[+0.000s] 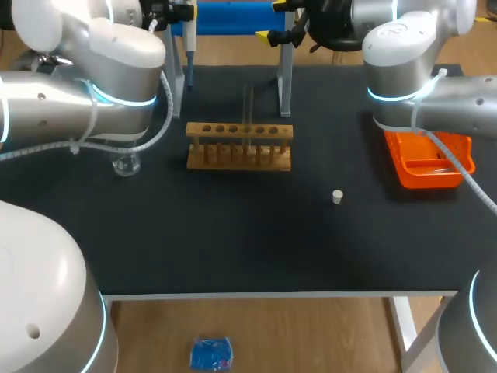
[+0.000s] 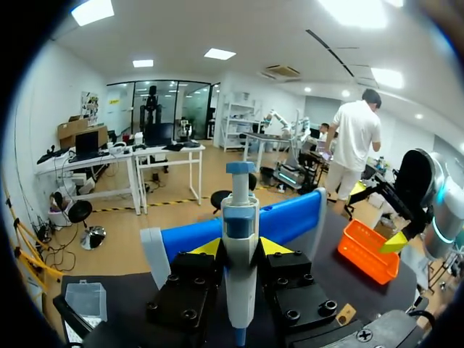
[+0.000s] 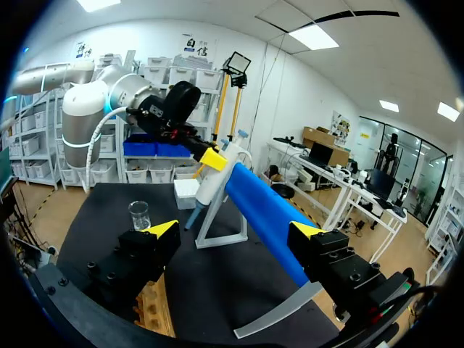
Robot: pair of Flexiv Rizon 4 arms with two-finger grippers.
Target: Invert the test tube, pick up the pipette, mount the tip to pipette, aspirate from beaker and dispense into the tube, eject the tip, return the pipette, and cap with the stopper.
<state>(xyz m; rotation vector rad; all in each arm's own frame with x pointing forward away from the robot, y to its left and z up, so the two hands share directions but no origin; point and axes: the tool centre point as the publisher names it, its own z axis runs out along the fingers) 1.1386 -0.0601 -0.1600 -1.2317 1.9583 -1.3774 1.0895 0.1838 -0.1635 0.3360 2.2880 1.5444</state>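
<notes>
A: Pipette (image 2: 240,217) first. Where is it?
B: Upright against the blue stand (image 2: 290,221) at the table's far edge, between the yellow tips of the left gripper (image 2: 240,248). Both tips press its white body, one from each side, so that gripper is clamped on the pipette.
A: And the surface?
B: A black table (image 1: 233,241). Near the middle stands a wooden rack (image 1: 239,155), with a test tube (image 1: 248,113) upright in one of its middle holes. The beaker (image 1: 126,164) sits to the rack's left, its top partly hidden by the left arm (image 1: 78,101). The white stopper (image 1: 338,196) sits alone on the black surface, right of the rack and nearer the front edge. An orange tray (image 1: 427,167) lies at the right side, partly beneath the right arm (image 1: 435,93).
A: The right gripper (image 3: 233,230)?
B: Its fingers are spread wide and grip nothing. The stand's blue bar runs ahead of it, close to one finger. It hovers by the stand, apart from the pipette.
</notes>
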